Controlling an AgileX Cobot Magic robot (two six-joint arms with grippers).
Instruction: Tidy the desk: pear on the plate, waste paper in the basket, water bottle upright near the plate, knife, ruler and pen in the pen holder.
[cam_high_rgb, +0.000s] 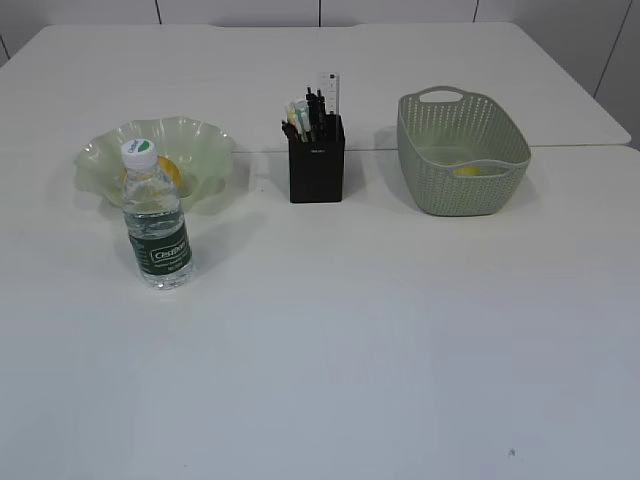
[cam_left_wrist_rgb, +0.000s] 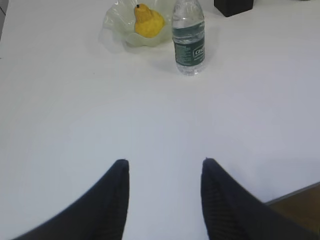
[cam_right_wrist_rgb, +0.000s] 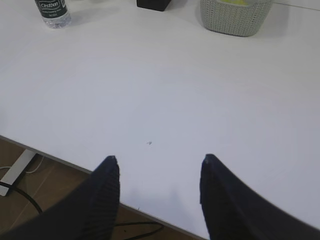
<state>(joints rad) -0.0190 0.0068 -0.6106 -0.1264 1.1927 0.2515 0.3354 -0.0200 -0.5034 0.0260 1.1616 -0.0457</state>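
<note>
Both my end effectors hang parted and empty above the bare desk (cam_high_rgb: 400, 330), left end effector (cam_left_wrist_rgb: 165, 167) and right end effector (cam_right_wrist_rgb: 159, 164). The pear (cam_left_wrist_rgb: 148, 21) sits on the plate (cam_high_rgb: 205, 150). The water bottle (cam_high_rgb: 156, 215) stands upright just before it. The pen holder (cam_high_rgb: 317, 165) carries the ruler (cam_high_rgb: 330, 92). Something yellow lies in the basket (cam_high_rgb: 462, 155).

The near half of the desk (cam_high_rgb: 350, 380) lay bare. Farther back, the bottle (cam_high_rgb: 157, 222), plate (cam_high_rgb: 100, 160), pen holder (cam_high_rgb: 317, 160) and basket (cam_high_rgb: 462, 152) stood apart with gaps between
</note>
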